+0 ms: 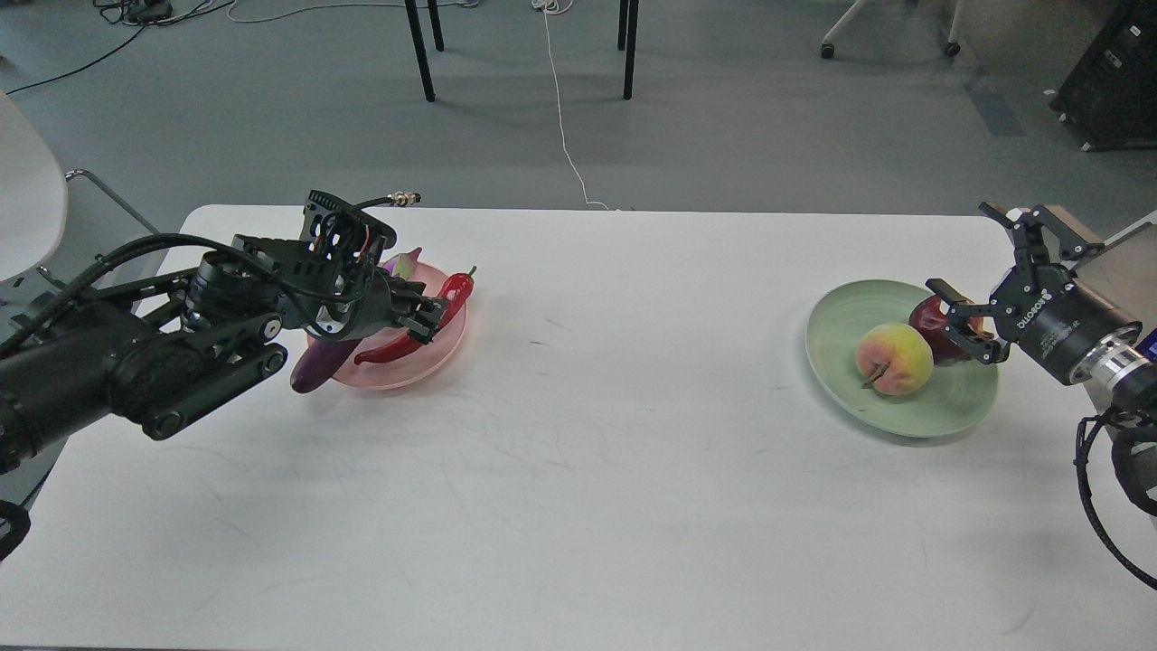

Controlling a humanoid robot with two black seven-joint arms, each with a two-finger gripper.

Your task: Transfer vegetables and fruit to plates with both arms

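Left gripper [432, 321] pinches chili pepper [425, 316] beside eggplant [321, 362] on pink plate [425, 362]; right gripper [967, 327] spread open, clear of pomegranate [935, 327] beside peach [893, 359] on green plate [949, 411]. You're nearly done: release, retract.

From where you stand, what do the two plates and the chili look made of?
The pink plate and green plate look matte, maybe ceramic or plastic: flat colour, no glare. The chili shines like glossy plastic or waxy skin; real or fake, I can't tell.
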